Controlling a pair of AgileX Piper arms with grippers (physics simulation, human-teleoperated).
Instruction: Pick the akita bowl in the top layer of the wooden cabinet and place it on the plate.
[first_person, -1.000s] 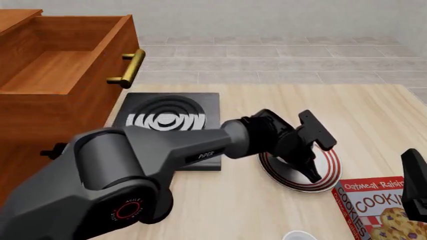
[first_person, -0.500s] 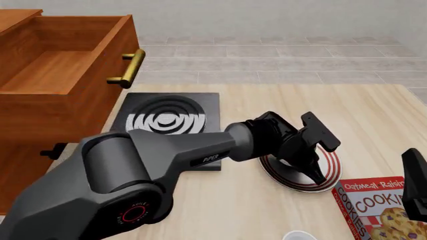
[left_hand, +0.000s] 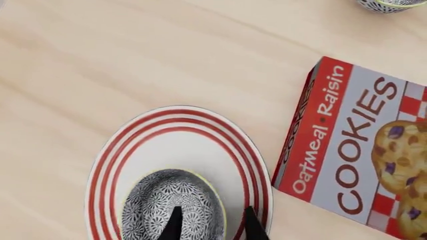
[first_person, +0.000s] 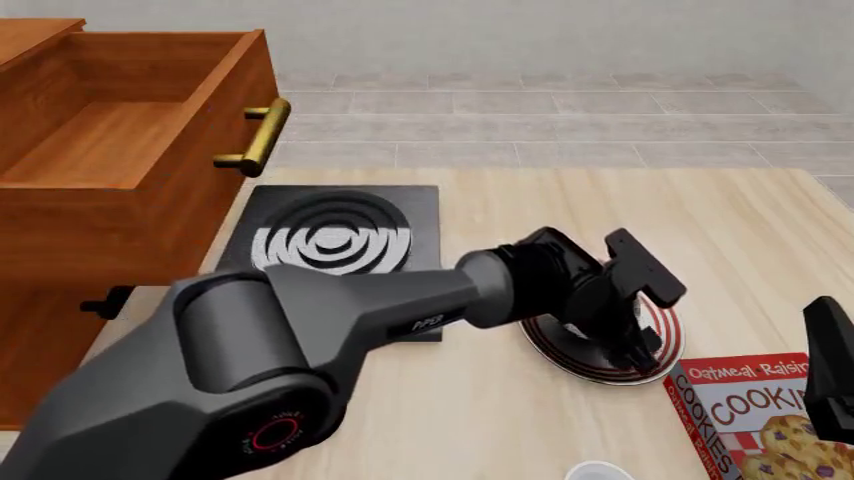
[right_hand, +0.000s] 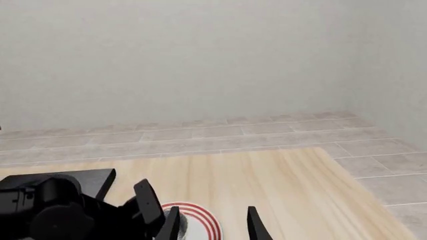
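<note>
The akita bowl (left_hand: 172, 206) sits on the plate (left_hand: 120, 160), off-centre toward its 6 o'clock rim in the left wrist view, so the placing step looks nearly done. The left gripper (left_hand: 210, 222) straddles the bowl's rim, one finger inside and one outside; whether the fingers are clamped on it or already slack, I cannot tell. At the plate's 3 o'clock the cookie box (left_hand: 363, 150) lies just beside it, leaving little room that way; straight up seems the clear exit. The right gripper (right_hand: 212, 222) idles with fingers apart. The top layer (first_person: 120, 130) of the wooden cabinet (first_person: 80, 240) stands open.
</note>
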